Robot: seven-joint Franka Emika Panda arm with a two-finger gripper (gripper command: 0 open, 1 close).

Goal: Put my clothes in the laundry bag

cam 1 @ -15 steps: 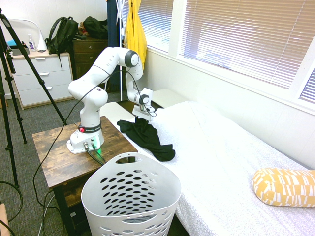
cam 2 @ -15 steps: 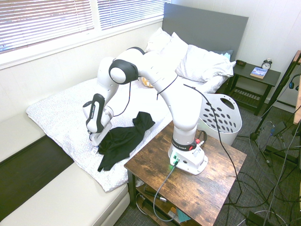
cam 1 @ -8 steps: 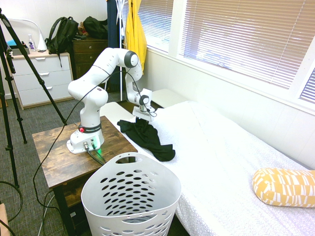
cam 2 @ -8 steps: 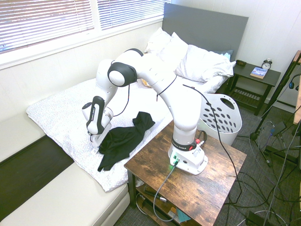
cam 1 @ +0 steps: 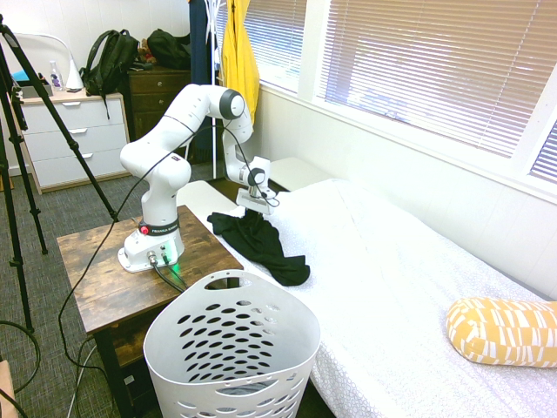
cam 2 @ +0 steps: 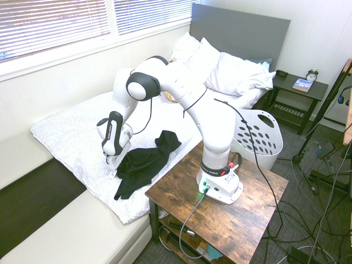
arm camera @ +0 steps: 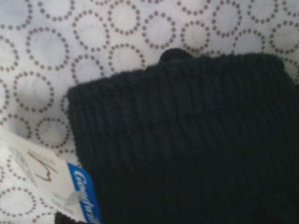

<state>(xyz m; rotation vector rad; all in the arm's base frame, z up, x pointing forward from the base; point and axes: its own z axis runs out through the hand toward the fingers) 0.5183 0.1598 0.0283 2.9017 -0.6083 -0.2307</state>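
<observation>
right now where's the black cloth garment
In the first exterior view the black cloth garment lies on the white patterned bedspread, just behind the white plastic basket with oval holes.

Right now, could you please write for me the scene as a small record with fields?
garment: black, limp, lying on the bed
garment detail: ribbed band, with a paper tag at its edge
bed cover: white, printed with dotted rings
gripper: at the end of the garment; grip on it cannot be confirmed
laundry basket: white, beside the wooden table
task state: garment not yet in the basket
</observation>
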